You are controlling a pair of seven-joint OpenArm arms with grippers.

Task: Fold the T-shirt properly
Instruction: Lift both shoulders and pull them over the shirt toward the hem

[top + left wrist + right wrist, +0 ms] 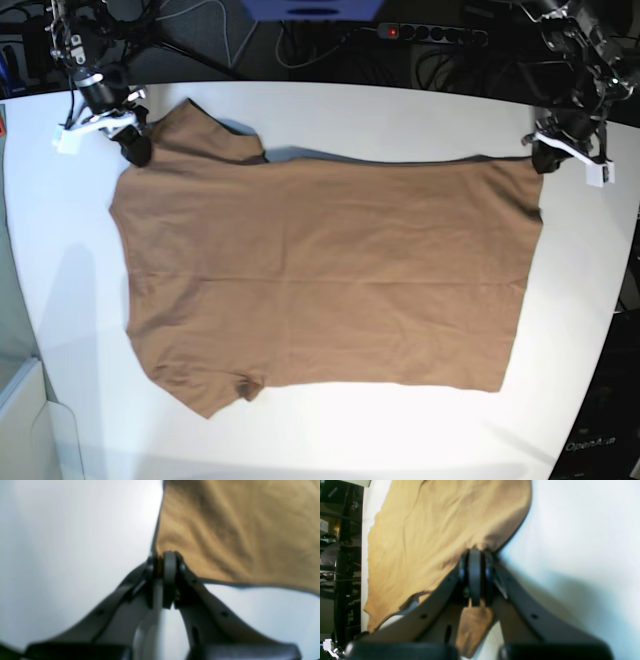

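- Left pincer (pixel 166 562) is clamped on a hem corner of the T-shirt (pixel 320 280).
- Right pincer (pixel 475 557) grips the shoulder corner.
- The shirt lies flat on the desk (pixel 400 120), its long axis running between the pincers, its body spreading away from both.

T-shirt (pixel 237 530) cropped, blurred (left wrist view).

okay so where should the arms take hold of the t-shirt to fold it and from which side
The T-shirt lies flat, far edge by both arms. Probably best gripped at that edge's two corners, coming from the far side, where the left gripper and right gripper already pinch it.
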